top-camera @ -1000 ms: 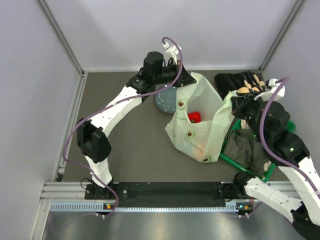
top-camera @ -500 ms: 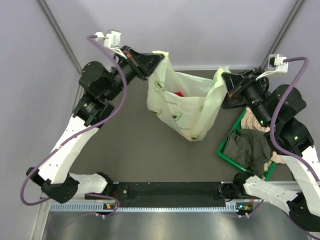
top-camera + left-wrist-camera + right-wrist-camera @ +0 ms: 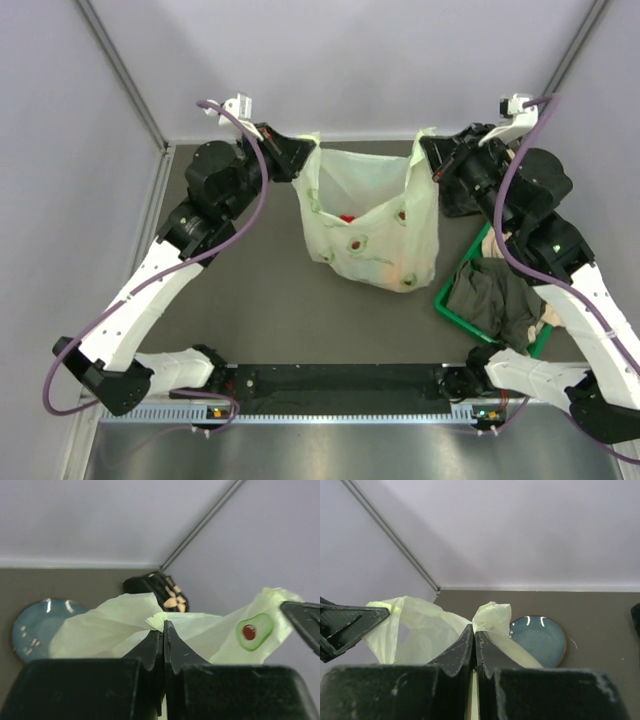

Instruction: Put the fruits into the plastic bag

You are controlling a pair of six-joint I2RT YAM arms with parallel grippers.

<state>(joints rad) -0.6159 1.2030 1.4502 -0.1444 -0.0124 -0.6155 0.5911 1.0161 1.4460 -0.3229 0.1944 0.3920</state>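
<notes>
The pale green plastic bag [image 3: 370, 225] with avocado prints hangs off the table, stretched between both arms. My left gripper [image 3: 310, 150] is shut on the bag's left handle, and in the left wrist view the gripper [image 3: 163, 626] pinches a fold of the plastic bag [image 3: 115, 625]. My right gripper [image 3: 423, 150] is shut on the right handle, and in the right wrist view the gripper [image 3: 474, 630] nips the plastic bag [image 3: 492, 615]. A red fruit [image 3: 346, 217] shows through the mouth. An orange tint [image 3: 408, 278] shows low inside. Other fruits are hidden.
A blue-grey plate [image 3: 540, 640] lies on the dark table behind the bag, also in the left wrist view as a plate [image 3: 35, 627]. A green basket [image 3: 452, 308] with dark clothes [image 3: 500, 295] stands at the right. More dark clothes [image 3: 159, 587] lie at the back right corner.
The bag went from held up to lifted higher and stretched between both grippers. Both arms rose; both grippers have shifted left.
</notes>
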